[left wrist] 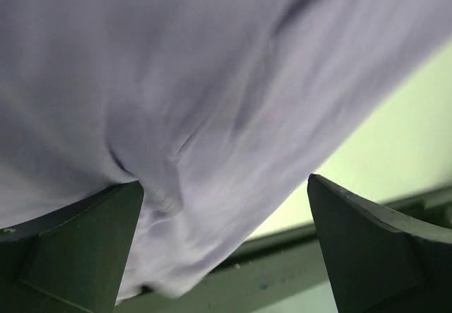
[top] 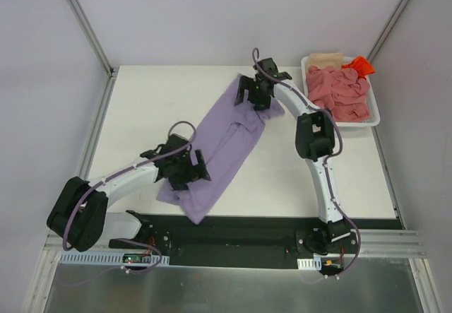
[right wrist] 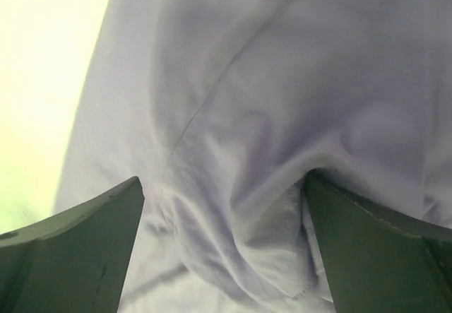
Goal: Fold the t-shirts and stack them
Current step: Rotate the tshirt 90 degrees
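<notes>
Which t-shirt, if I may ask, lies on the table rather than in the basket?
The lavender t-shirt; the pink, beige and orange ones sit in the basket.

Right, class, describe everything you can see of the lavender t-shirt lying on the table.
The lavender t-shirt is soft, thin-looking plain cloth, apparently folded into a long wrinkled band. It lies on the white table, running diagonally from the near edge toward the far right. The left gripper sits over its near end and the right gripper over its far end, both open, jaws astride bunched cloth, fingers seemingly touching it.
</notes>
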### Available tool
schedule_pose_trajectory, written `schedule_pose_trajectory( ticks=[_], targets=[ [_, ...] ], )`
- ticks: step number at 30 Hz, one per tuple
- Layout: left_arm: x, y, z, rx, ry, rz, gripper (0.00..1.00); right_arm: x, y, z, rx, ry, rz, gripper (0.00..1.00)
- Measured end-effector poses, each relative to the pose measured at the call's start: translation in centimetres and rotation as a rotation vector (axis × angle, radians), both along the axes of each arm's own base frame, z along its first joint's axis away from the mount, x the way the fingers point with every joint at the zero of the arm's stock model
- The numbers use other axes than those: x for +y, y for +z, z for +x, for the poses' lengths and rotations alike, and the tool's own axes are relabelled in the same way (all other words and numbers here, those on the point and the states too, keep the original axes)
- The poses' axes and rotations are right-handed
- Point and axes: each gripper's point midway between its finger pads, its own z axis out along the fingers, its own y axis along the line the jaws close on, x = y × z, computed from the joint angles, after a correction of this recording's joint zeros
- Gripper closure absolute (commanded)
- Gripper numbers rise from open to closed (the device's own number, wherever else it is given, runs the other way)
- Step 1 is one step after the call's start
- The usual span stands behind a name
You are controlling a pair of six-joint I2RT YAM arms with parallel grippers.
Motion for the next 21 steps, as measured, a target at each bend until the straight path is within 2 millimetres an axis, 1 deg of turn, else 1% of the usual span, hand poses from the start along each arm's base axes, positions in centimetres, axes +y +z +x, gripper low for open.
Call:
schedule_pose_trajectory(
  ticks=[1, 2, 4, 6, 8, 10, 12, 14, 15, 16, 18, 19, 21],
  targets=[
    [-1.9, 0.2, -1.3, 0.015, -0.054, -0.023, 0.01, 1.2, 0.4, 2.3, -0.055, 0.025, 0.022, 0.00],
    [-3.5, 0.4, -2.5, 0.026, -0.104, -0.034, 0.01, 2.1, 0.6, 4.2, -0.108, 0.047, 0.036, 0.00],
    [-5.9, 1.2, -4.2, 0.030, -0.186, -0.054, 0.01, 3.3, 1.2, 6.4, -0.190, 0.082, 0.052, 0.00],
    [-8.1, 2.8, -4.7, 0.000, -0.240, -0.087, 0.01, 3.7, 1.6, 7.0, -0.235, 0.114, 0.057, 0.00],
    [-9.5, 4.4, -4.6, -0.046, -0.259, -0.121, 0.01, 3.9, 2.5, 7.0, -0.276, 0.140, 0.058, 0.01],
    [-9.7, 5.6, -4.5, -0.081, -0.256, -0.148, 0.01, 3.6, 3.6, 6.3, -0.302, 0.177, 0.035, 0.00],
    [-9.6, 6.8, -4.4, -0.123, -0.249, -0.165, 0.01, 3.4, 5.5, 5.7, -0.335, 0.206, 0.011, 0.00],
    [-9.2, 7.6, -4.2, -0.164, -0.236, -0.169, 0.01, 3.3, 8.2, 4.6, -0.373, 0.237, -0.015, 0.00],
    [-9.0, 7.9, -4.0, -0.180, -0.231, -0.165, 0.01, 3.3, 9.6, 3.7, -0.389, 0.249, -0.028, 0.01],
    [-8.6, 8.1, -3.9, -0.199, -0.225, -0.152, 0.01, 3.4, 10.5, 2.6, -0.395, 0.257, -0.041, 0.00],
    [-7.8, 8.0, -3.6, -0.221, -0.216, -0.117, 0.01, 3.8, 12.1, -1.1, -0.390, 0.295, -0.070, 0.00],
    [-7.3, 7.8, -3.5, -0.227, -0.208, -0.090, 0.01, 4.2, 12.4, -3.2, -0.382, 0.319, -0.082, 0.01],
    [-6.1, 7.3, -3.0, -0.232, -0.187, -0.038, 0.01, 5.2, 12.3, -6.8, -0.358, 0.370, -0.093, 0.01]
  ],
)
